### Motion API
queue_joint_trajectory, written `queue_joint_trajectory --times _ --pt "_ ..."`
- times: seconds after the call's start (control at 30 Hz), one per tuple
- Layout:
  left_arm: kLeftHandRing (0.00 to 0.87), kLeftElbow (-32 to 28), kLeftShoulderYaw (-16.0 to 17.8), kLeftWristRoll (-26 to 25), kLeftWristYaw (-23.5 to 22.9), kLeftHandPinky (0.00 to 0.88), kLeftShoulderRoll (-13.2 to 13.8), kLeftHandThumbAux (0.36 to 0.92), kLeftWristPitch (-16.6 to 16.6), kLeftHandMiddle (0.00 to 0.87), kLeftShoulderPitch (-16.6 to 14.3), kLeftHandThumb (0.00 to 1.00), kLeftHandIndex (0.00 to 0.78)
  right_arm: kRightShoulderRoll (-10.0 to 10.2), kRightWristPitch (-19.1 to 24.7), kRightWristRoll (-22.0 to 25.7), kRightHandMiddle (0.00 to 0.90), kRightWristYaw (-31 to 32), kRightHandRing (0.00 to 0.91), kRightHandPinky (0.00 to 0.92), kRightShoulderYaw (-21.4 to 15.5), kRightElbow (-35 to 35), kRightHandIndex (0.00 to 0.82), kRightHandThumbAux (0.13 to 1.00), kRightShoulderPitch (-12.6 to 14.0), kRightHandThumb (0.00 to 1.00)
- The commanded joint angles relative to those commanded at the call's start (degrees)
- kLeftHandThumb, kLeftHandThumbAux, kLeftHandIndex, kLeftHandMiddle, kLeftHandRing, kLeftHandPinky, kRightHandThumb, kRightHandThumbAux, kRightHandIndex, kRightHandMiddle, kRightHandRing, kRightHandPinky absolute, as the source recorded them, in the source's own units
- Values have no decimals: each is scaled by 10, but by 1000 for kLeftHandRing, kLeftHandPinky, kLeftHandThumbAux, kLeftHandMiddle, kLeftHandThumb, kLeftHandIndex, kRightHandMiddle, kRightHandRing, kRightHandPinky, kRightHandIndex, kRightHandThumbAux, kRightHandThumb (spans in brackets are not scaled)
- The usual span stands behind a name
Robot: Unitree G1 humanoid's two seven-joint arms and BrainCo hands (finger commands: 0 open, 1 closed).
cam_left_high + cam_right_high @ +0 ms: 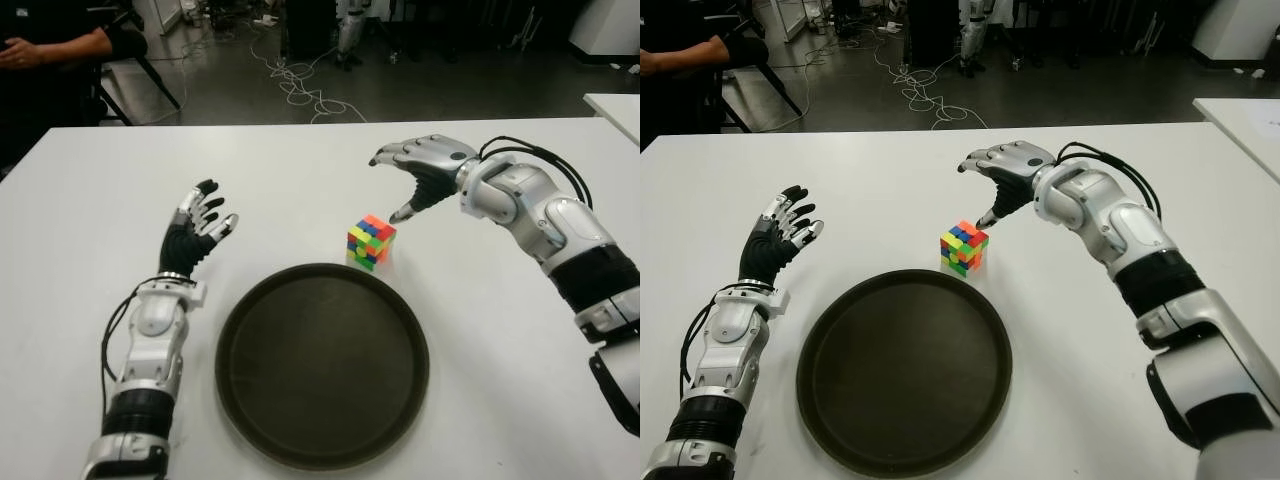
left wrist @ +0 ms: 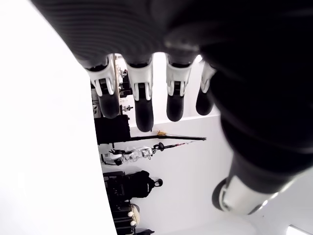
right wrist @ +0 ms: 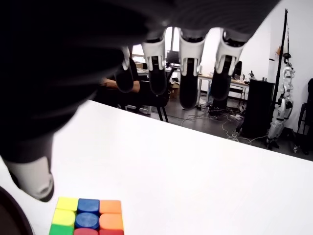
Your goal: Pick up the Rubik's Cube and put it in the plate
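Just right of the centre of the left eye view, the Rubik's Cube (image 1: pixel 371 242) stands on the white table (image 1: pixel 300 170), touching or nearly touching the far rim of the plate (image 1: pixel 322 365), a round, dark, shallow tray with a low raised lip. Our right hand (image 1: pixel 415 172) hovers at the upper right of the cube, spread and holding nothing, thumb tip reaching down towards the cube's top corner (we cannot tell whether it touches). Our left hand (image 1: pixel 200 230) shows at the left of the plate, fingers splayed and empty.

We judge the cube light, rigid and hard-edged, its plastic faces smooth and somewhat slick; it may twist slightly along its layers if squeezed off-centre. Flat opposite faces offer the best hold, thumb on one side, fingers on the other, at mid-height. Being so near the plate's lip, it needs lifting clear before moving across.

Materials differ plainly: matt black fingertips on silver knuckles, a glossy bright cube of small square tiles, a dull brown-black plate, a plain smooth tabletop.
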Motion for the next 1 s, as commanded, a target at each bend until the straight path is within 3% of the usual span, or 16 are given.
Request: queue_joint_trajectory --times 0.47,0.8,1.0 --pt "109 14 -2 8 -4 119 8 667 -23 98 -4 82 45 16 20 -30 160 -48 197 230 19 37 44 619 -9 203" --pt "107 28 -2 15 -5 126 12 636 -45 90 -8 71 34 20 18 -31 146 -55 186 210 22 42 39 613 -11 152" --pt "112 39 -2 22 -2 133 14 644 -58 94 -11 77 39 24 14 -24 130 -56 160 166 20 41 33 589 -7 58"
